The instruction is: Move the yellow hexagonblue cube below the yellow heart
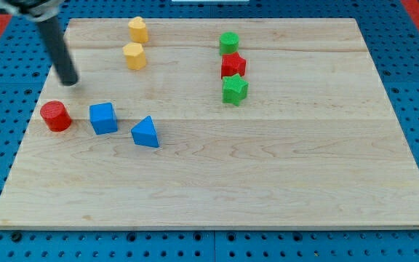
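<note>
1. There are no jaws here to be apart or together: the arm ends in a plain dark rod, and my tip (69, 81) rests on the board (282, 175) near its upper left corner, clamped on nothing.
2. My tip touches no block. It stands above the red cylinder (55, 116) and up and to the left of the blue cube (103, 118), with bare wood between it and each.
3. The blue cube is a bright blue block with a flat top face, sitting upright at the view's left, just right of the red cylinder and apart from it.
4. A blue triangle (145, 132) lies just down and to the right of the cube, close but not touching.
5. Two yellow blocks sit near the view's top, one above the other: the upper yellow block (137, 30) and the lower yellow block (134, 55). Their shapes can be told apart at this size; the upper is a rounded heart, the lower a hexagon.
6. The cube lies well below the lower yellow block and a little to its left.
7. Right of centre, a column runs downward: green cylinder (228, 42), red star (233, 65), green star (234, 89), each close to the next.
</note>
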`<state>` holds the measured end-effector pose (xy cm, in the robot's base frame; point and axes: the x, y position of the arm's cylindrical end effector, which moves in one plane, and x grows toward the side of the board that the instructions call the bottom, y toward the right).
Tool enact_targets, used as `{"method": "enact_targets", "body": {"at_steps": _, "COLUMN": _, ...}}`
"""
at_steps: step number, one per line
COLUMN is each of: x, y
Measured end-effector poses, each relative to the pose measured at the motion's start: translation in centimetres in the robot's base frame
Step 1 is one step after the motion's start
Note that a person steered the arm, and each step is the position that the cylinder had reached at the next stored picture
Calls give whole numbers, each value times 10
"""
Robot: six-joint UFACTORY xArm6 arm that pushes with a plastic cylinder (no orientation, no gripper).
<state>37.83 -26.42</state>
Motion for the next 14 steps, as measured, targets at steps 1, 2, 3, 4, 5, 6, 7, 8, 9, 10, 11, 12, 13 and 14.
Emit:
{"method": "enact_targets", "body": {"at_steps": 1, "x": 33, "y": -40}}
{"method": "enact_targets", "body": {"at_steps": 2, "x": 48, "y": -41}}
{"method": "enact_targets", "body": {"at_steps": 3, "x": 96, "y": -40}}
{"method": "enact_targets", "body": {"at_steps": 4, "x": 165, "y": -30}}
{"method": "enact_targets", "body": {"at_steps": 5, "x": 147, "y": 6}}
{"method": "enact_targets", "body": {"at_steps": 6, "x": 123, "y": 24}}
{"method": "enact_targets", "body": {"at_steps": 7, "x": 120, "y": 69}}
{"method": "enact_targets", "body": {"at_steps": 8, "x": 90, "y": 73}}
{"method": "enact_targets", "body": {"at_steps": 9, "x": 62, "y": 81}}
{"method": "enact_targets", "body": {"at_steps": 10, "x": 36, "y": 87}}
{"method": "enact_targets", "body": {"at_steps": 11, "x": 64, "y": 101}}
{"method": "enact_targets", "body": {"at_steps": 12, "x": 87, "y": 132}}
{"method": "enact_targets", "body": {"at_steps": 13, "x": 70, "y": 132}}
{"method": "enact_targets", "body": {"at_steps": 14, "x": 57, "y": 107}}
